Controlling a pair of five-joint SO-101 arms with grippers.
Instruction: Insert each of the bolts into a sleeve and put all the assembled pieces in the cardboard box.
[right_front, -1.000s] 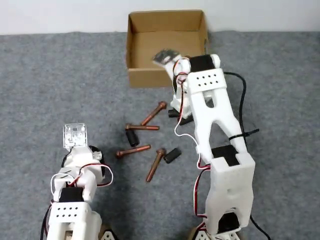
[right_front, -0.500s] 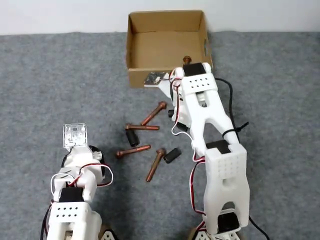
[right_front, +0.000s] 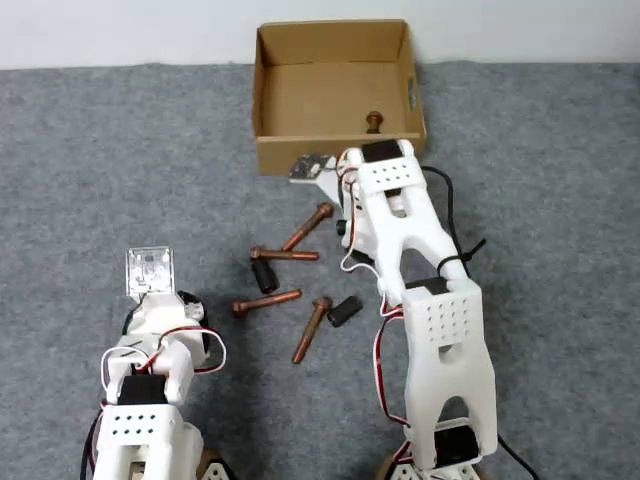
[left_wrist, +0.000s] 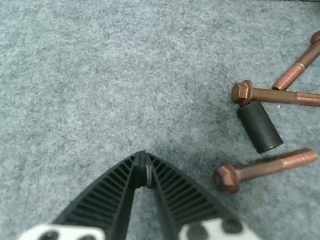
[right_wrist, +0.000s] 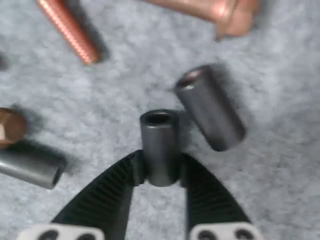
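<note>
left gripper: black ribbed left gripper (left_wrist: 145, 170), fingers pressed together with nothing between them, low over the carpet at near left
carpet: grey carpet tabletop (right_front: 80, 150), under everything
left-hand bolt: copper-coloured hex-head bolt (right_front: 266, 301), lying flat between the arms, head pointing left
crosswise bolt: second copper hex bolt (right_front: 285, 254), just far of the first, head at its left end
left sleeve: short black cylindrical sleeve (right_front: 264, 275), lying on the carpet between those two bolts, one end right by the crosswise bolt's head
slanted bolt: third copper bolt (right_front: 308, 226), farthest of the loose ones, angled up toward the box
nearest bolt: fourth copper bolt (right_front: 311, 329), angled, head at its far end
middle sleeve: black sleeve (right_front: 345, 310), lying just right of the nearest bolt's head
box: open brown cardboard box (right_front: 280, 155), far centre
bolt in box: copper bolt piece (right_front: 374, 122), inside the box by its near right corner; cannot tell if a sleeve is on it
right arm: white right arm (right_front: 440, 330), stretching from the near edge to just near of the box
right gripper: black ribbed right gripper (right_wrist: 160, 167), narrow, clamped on the held sleeve, over the carpet right of the loose bolts
held sleeve: dark grey cylindrical sleeve (right_wrist: 160, 135), between the fingers, open end facing the wrist camera
neighbour sleeve: another dark sleeve (right_wrist: 210, 107), lying tilted on the carpet just beside the held one
</note>
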